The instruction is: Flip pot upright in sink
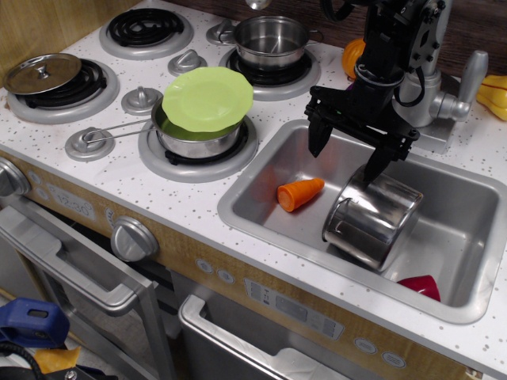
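The pot (371, 222), large and shiny steel, lies tilted in the sink (255, 207), right of the middle, with its upper end towards the back. My gripper (345, 157) hangs over the sink's back left part with its black fingers spread wide and nothing between them. Its right fingertip (372, 169) is just above the pot's upper edge; I cannot tell whether it touches. The left fingertip (317, 145) is over the bare basin floor.
An orange carrot (299, 193) lies in the sink left of the pot, and a red object (420, 286) sits at the front wall. The grey faucet (447, 99) stands behind. A pan with a green plate (207, 98), a smaller steel pot (271, 41) and a lid (43, 73) sit on the burners.
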### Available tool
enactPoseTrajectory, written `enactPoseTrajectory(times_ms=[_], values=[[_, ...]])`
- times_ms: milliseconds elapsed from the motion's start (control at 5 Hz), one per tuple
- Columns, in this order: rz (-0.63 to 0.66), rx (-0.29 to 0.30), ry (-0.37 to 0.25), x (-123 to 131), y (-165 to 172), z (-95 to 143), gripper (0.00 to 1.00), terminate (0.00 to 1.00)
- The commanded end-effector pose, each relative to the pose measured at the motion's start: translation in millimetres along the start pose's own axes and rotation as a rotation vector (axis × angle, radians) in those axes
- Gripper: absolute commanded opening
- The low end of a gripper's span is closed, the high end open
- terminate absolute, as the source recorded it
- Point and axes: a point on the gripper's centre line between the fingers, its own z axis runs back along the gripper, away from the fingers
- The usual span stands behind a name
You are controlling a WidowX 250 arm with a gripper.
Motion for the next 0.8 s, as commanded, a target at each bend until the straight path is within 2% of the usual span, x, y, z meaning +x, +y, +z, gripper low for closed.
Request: enactPoseTrajectory(times_ms=[0,200,400,600], values=[[0.0,0.0,0.0,0,0,0,1.0,0.0],[0.114,-0.157,0.006,10,-5,15,1.0,0.0],[0.171,-0.223,-0.005,20,-13,30,1.0,0.0],[0.189,-0.291,-0.021,20,-14,34,1.0,0.0]])
